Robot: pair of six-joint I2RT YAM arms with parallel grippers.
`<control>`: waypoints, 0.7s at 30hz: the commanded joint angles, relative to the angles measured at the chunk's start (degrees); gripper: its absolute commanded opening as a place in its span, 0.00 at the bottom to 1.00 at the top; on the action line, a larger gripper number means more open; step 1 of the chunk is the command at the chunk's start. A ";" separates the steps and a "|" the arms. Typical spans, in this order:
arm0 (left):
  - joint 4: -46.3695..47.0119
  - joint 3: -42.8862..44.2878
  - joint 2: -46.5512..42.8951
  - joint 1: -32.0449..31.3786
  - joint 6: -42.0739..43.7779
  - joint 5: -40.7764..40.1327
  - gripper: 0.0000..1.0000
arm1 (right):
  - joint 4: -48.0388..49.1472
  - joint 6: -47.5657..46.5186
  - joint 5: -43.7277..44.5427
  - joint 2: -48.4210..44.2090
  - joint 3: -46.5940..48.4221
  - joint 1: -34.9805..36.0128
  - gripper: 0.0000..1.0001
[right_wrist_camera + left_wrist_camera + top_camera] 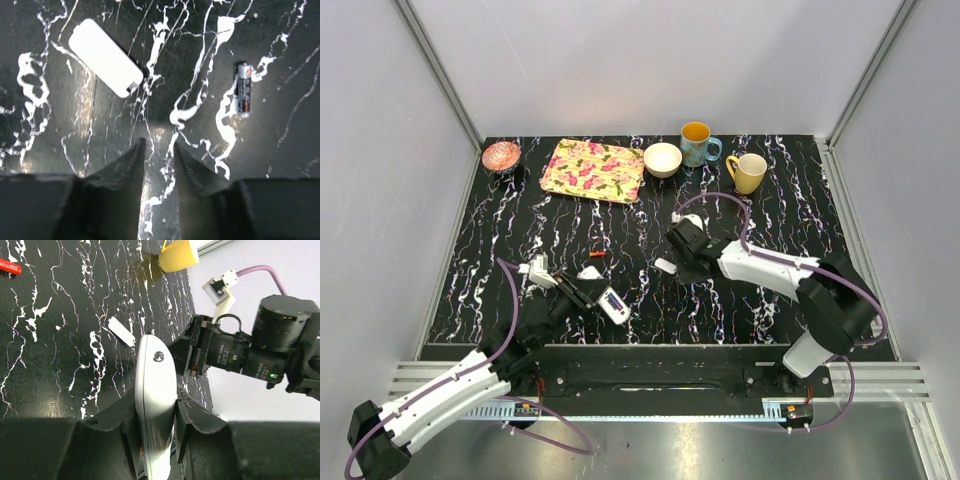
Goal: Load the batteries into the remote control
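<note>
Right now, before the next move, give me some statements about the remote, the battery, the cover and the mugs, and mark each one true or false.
1. The left gripper is shut on the remote. True.
2. The right gripper holds the battery. False: nothing sits between its fingers, and the battery lies loose on the table off to one side.
3. The white cover lies flat on the table, apart from the remote. True.
4. The yellow mug stands on the flowered tray. False: it stands on the table near the far right, well away from the tray.
</note>
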 commanded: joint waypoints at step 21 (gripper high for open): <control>-0.63 2.02 -2.84 0.28 2.09 0.06 0.00 | -4.64 -29.84 -14.60 12.06 15.51 -2.94 0.62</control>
